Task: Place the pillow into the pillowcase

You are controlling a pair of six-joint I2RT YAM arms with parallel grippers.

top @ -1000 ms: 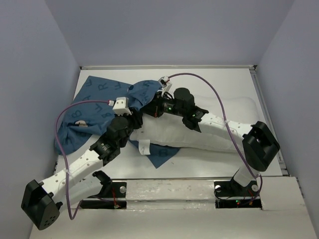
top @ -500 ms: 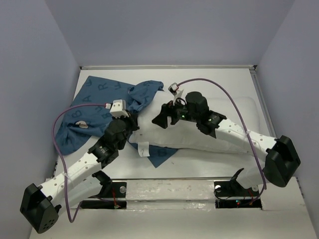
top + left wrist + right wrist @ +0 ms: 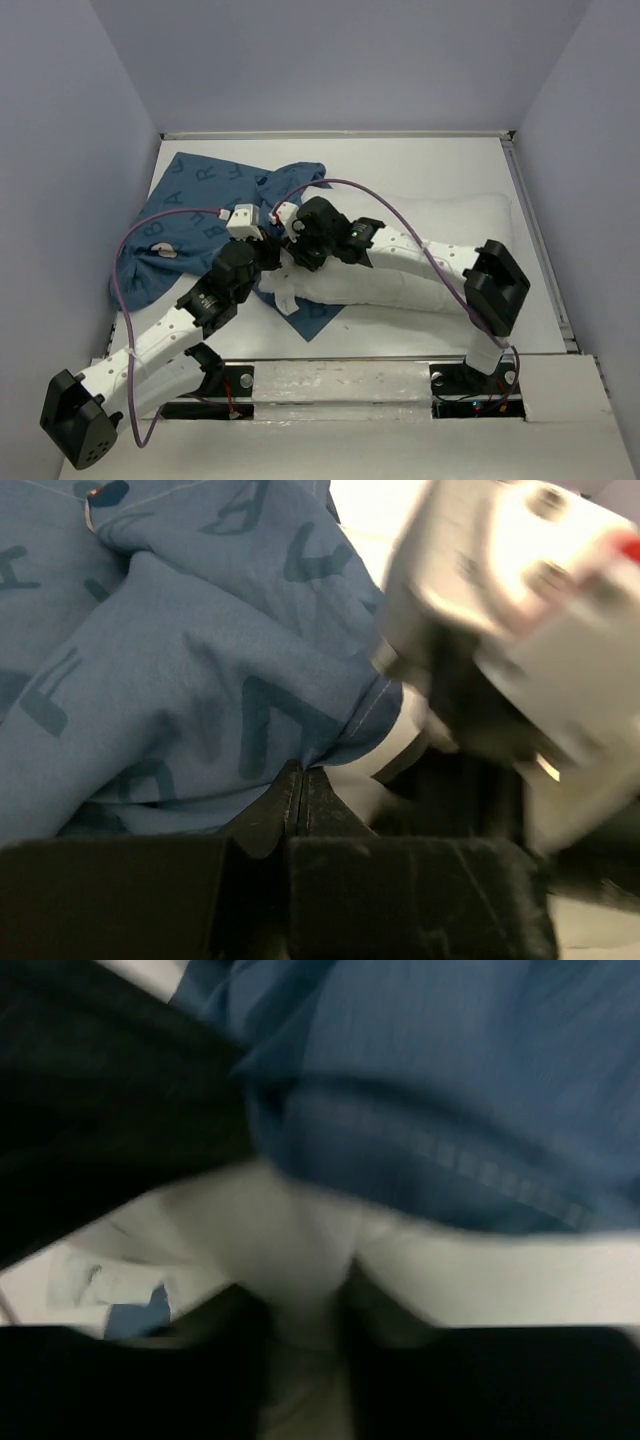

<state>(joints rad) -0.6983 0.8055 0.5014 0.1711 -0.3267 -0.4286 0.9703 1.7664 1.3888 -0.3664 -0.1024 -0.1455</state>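
Observation:
The white pillow (image 3: 470,230) lies across the table's middle and right, with its left end inside the mouth of the blue lettered pillowcase (image 3: 190,200). My left gripper (image 3: 268,250) is shut on the pillowcase's hem (image 3: 330,745), and the jaws meet with cloth pinched at their tip (image 3: 300,770). Right beside it, my right gripper (image 3: 290,250) sits at the pillow's left end. In the blurred right wrist view a fold of white pillow (image 3: 480,1280) is squeezed between the dark fingers (image 3: 180,1380) of that gripper (image 3: 310,1300), under the blue pillowcase edge (image 3: 450,1090).
A corner of blue cloth (image 3: 315,315) sticks out from under the pillow's near edge, next to a white tag (image 3: 287,297). Grey walls close in the table on the left, back and right. Purple cables loop over both arms. The right arm's wrist (image 3: 520,650) looms beside my left gripper.
My right arm swung left from above the pillow down to its left end, and its jaws, shut before, are now partly open around pillow fabric. The left gripper closed on the pillowcase hem and has held still since.

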